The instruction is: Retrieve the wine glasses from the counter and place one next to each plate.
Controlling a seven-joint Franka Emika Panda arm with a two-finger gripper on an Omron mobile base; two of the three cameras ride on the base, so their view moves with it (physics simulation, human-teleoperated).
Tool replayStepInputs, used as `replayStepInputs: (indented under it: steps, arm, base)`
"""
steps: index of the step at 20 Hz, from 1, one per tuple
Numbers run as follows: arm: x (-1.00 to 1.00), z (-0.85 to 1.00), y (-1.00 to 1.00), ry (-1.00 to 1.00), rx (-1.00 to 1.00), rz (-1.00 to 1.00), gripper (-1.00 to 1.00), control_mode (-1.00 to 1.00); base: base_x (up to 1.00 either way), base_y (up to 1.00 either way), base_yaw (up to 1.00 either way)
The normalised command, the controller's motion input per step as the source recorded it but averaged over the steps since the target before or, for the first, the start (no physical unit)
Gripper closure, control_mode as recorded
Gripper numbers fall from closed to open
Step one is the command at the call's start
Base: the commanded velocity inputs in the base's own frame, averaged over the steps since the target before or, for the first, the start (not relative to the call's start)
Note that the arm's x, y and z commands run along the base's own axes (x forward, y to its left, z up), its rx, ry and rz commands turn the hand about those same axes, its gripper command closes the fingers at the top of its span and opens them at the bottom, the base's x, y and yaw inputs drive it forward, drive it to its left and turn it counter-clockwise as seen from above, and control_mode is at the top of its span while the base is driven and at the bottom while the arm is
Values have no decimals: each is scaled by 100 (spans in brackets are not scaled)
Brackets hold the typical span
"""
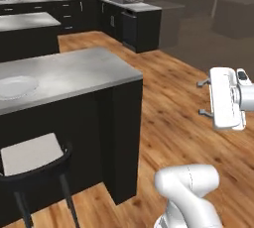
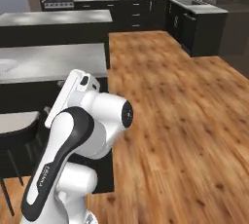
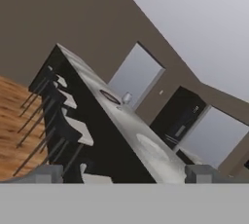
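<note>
Arm folded close over its base, elbow low, with the hand raised at mid height over the wood floor, turned sideways so its fingers point level toward the long grey bar top. The fingers stand wide apart with nothing between them.

Just beside the base, a stool with a pale seat is tucked against the bar's dark side. On the bar's near end lies a white plate, flat.

In the tilted hand view, more stools line the bar. Past the white plate, about midway along the bar, lies a dark-rimmed plate, and just beside it stands a wine glass, upright, stem vertical to the bar top.

Farthest back runs the counter with black fronts, a sink in its top.
</note>
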Motion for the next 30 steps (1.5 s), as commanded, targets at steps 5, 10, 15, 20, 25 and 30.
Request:
replayStepInputs:
  steps: [5,10,15,20,25,30]
  arm:
    - [0,0,0,0,0,0,-100,100]
    - [0,0,0,0,0,0,-100,100]
    - [0,0,0,0,0,0,-100,100]
    - [0,0,0,0,0,0,-100,100]
    - [0,0,0,0,0,0,-100,100]
    - [0,0,0,0,0,0,-100,100]
  base:
    - [70,-100,-14]
    - [98,-100,-3]
    - [83,-100,0]
    - [87,-100,0]
    - [100,-12,1]
    - [100,49,21]
